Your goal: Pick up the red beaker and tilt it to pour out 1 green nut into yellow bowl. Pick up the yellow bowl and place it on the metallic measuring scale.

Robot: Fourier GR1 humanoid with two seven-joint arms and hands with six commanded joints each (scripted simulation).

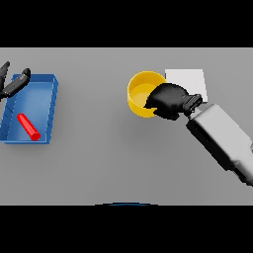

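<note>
The red beaker (pixel 28 126) is seen lying on its side in the blue tray (pixel 52 106) at the left, nearest of the things; no green nut can be made out. The beaker is judged light, stiff and smooth, likely to roll, and best taken round its middle.

The bowl (pixel 140 91) is found further back, right of centre, on the table (pixel 108 158). The right hand (pixel 169 100) is curled over the bowl's right rim, fingers reaching inside, so the rim appears to be pinched. The bowl is judged light and rigid, with a thin, slippery wall; a hold at the rim should serve, though tilting is a risk.

The scale (pixel 190 79) is seen just behind and right of the bowl, partly hidden by the hand. Nothing is seen standing between them.

The left hand (pixel 14 83) is held over the tray's far left corner, fingers fairly straight, holding nothing.
</note>
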